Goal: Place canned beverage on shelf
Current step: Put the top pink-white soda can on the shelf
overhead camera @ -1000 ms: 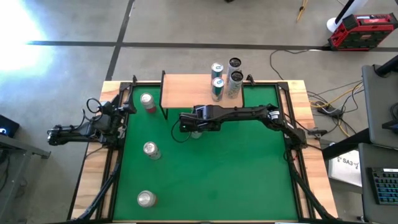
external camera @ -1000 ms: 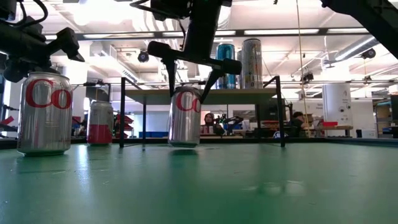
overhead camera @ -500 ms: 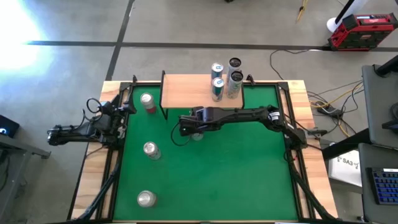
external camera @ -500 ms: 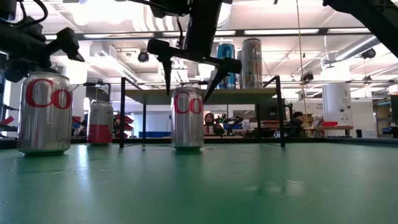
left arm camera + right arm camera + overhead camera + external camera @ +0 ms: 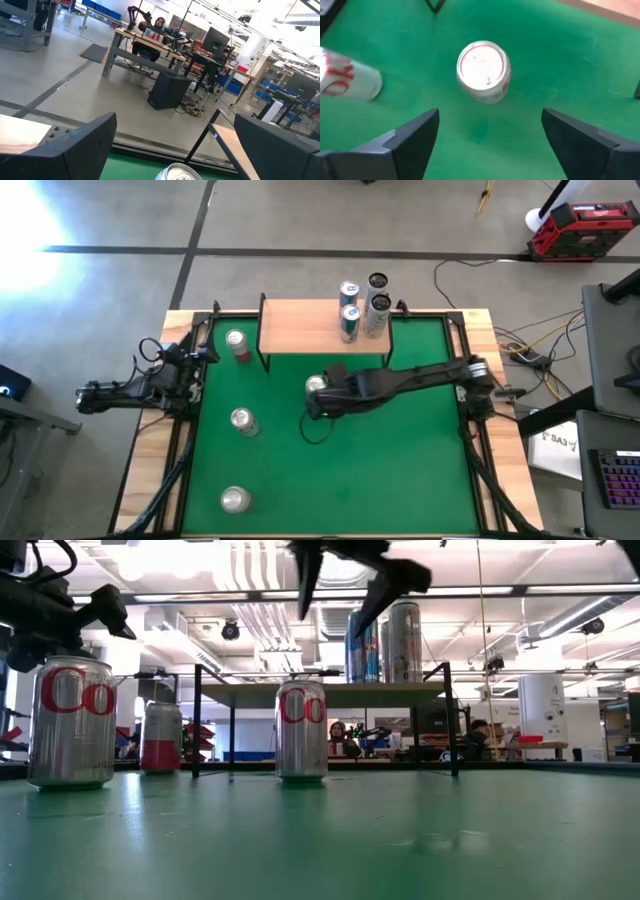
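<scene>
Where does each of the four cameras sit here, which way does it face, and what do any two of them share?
High view: overhead, looking straight down at the green table; both arms show, left gripper at the table's edge.
Low view: at tabletop height, looking level at the shelf; the right gripper hangs open above.
Left wrist view: looks past its open gripper into the room, a can top just showing.
Right wrist view: looks down on the silver can.
Shared: that silver can shows in the high, low and right wrist views.
</scene>
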